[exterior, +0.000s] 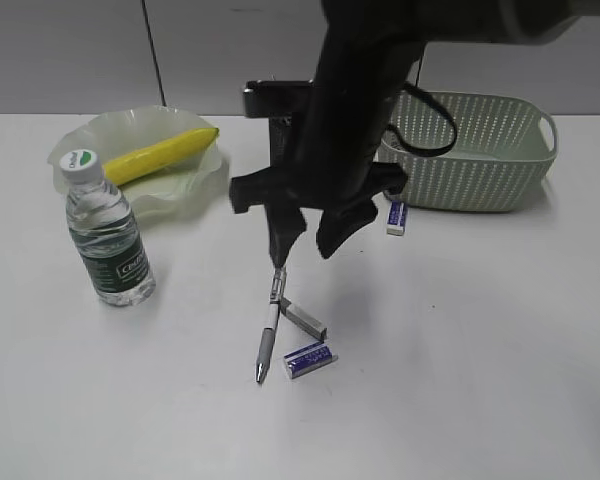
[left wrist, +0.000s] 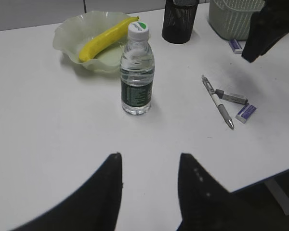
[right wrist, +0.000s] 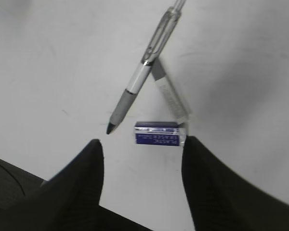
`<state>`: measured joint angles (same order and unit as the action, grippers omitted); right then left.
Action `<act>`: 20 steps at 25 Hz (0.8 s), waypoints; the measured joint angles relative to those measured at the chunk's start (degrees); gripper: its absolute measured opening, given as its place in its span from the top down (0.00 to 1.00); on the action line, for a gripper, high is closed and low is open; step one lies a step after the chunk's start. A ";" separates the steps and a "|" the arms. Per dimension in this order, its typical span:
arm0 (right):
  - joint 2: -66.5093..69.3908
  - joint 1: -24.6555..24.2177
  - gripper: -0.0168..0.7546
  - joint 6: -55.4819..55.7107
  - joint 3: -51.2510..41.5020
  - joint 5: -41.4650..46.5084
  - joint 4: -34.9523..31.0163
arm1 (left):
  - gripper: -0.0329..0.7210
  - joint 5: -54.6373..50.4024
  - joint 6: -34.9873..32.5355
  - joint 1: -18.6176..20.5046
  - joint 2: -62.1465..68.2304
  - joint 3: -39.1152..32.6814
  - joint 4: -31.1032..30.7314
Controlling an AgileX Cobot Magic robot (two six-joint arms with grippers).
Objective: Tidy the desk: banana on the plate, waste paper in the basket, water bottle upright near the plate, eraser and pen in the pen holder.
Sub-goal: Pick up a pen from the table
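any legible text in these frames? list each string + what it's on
"PLASTIC ERASER": on the blue sleeve of the eraser lying near the pen tip, right wrist view; small, seen upside down, so read with some doubt.
Water bottle label: white lettering starting with "C", too blurred to read further.
Bottle cap: green mark, no readable text.
Second eraser by the basket: print too small to read.

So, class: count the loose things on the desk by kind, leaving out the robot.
Erasers: 2
Pen: 1
Grey stick: 1
Bottle: 1
Banana: 1
Plate: 1
Basket: 1
Pen holder: 1
Total: 9
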<state>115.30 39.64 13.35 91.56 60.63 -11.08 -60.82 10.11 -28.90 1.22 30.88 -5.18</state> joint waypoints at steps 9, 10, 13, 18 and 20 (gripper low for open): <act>10.62 5.96 0.44 7.12 6.09 3.37 0.58 | 0.57 0.00 0.00 0.00 0.00 0.00 0.05; 11.77 5.96 0.44 7.19 6.55 3.56 0.58 | 0.57 0.00 0.00 0.00 0.00 0.00 0.05; 14.35 5.96 0.44 7.37 7.17 3.12 -0.14 | 0.57 0.00 0.00 0.00 0.00 0.00 0.10; 16.75 5.96 0.44 7.48 7.46 2.18 -1.71 | 0.57 0.00 0.00 0.00 0.00 0.00 0.10; 17.80 5.96 0.44 7.48 7.46 1.34 -1.68 | 0.57 0.00 0.00 0.00 0.00 0.00 0.10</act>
<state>133.10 45.61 20.83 99.02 61.97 -12.76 -60.82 10.11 -28.90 1.22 30.88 -5.08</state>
